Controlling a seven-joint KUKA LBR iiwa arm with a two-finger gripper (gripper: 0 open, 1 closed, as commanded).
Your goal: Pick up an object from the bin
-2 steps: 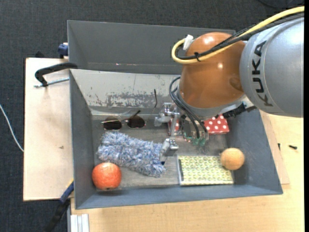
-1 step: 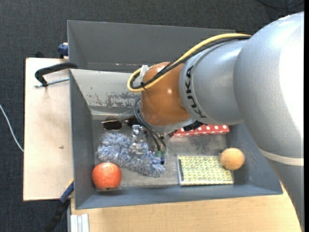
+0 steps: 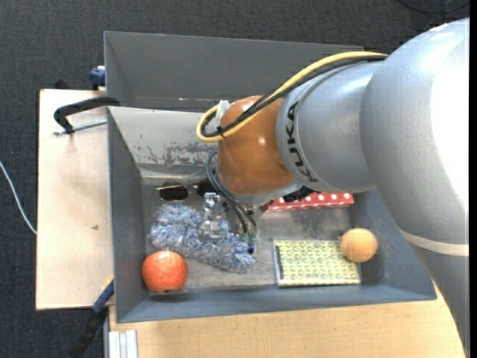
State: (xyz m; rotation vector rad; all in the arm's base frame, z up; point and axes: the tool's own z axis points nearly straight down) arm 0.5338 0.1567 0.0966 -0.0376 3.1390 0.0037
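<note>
My gripper [image 3: 214,218] reaches down under the orange wrist cover onto a fluffy blue-and-white cloth bundle [image 3: 186,237] in the left middle of the bin. Its metal fingers sit on or in the bundle's right part. A red-orange apple-like ball [image 3: 164,271] lies just below the bundle at the front left. A dark pair of sunglasses [image 3: 173,192] lies just above the bundle near the back wall.
A green-patterned flat packet [image 3: 317,263] lies at the front right with an orange ball [image 3: 359,245] beside it. A red box with white dots [image 3: 317,200] shows partly under the arm. The arm covers the bin's upper right.
</note>
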